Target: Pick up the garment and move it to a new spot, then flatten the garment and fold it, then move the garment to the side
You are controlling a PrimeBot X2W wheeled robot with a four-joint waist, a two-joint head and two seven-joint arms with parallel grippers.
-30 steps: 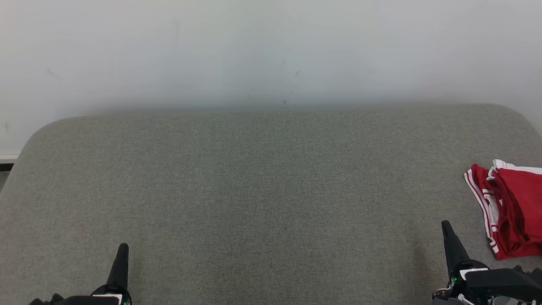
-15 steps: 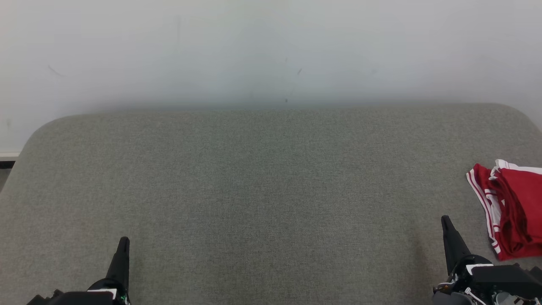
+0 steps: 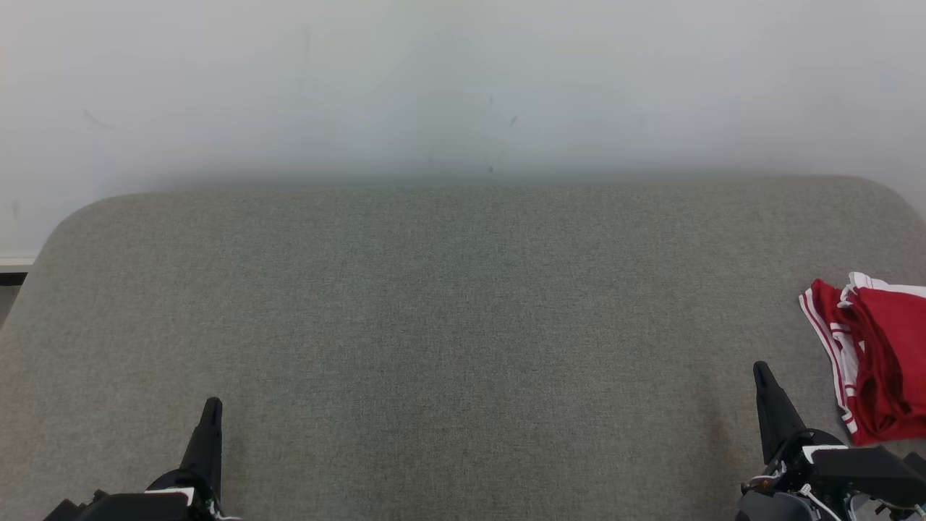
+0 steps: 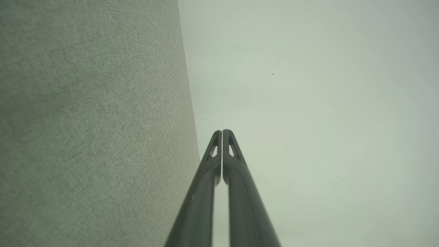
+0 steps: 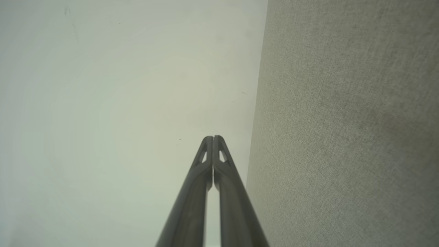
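The garment (image 3: pixel 879 354), red cloth with white stripes, lies folded at the far right of the grey cushioned surface (image 3: pixel 448 311), cut off by the picture's edge. My right gripper (image 3: pixel 761 370) is shut with nothing in it, low at the right, just left of the garment and apart from it. In the right wrist view its fingertips (image 5: pixel 213 140) meet with nothing between them. My left gripper (image 3: pixel 212 405) is shut and holds nothing, low at the left, far from the garment. The left wrist view shows its fingertips (image 4: pixel 222 133) pressed together.
A pale wall (image 3: pixel 463 87) rises right behind the grey surface's back edge. The surface has rounded back corners, and a strip of floor (image 3: pixel 11 278) shows past its left edge. Broad bare fabric lies between the two grippers.
Both grippers have crept slightly upward in the picture, still shut. The garment has not been touched; the head view has drifted a little.
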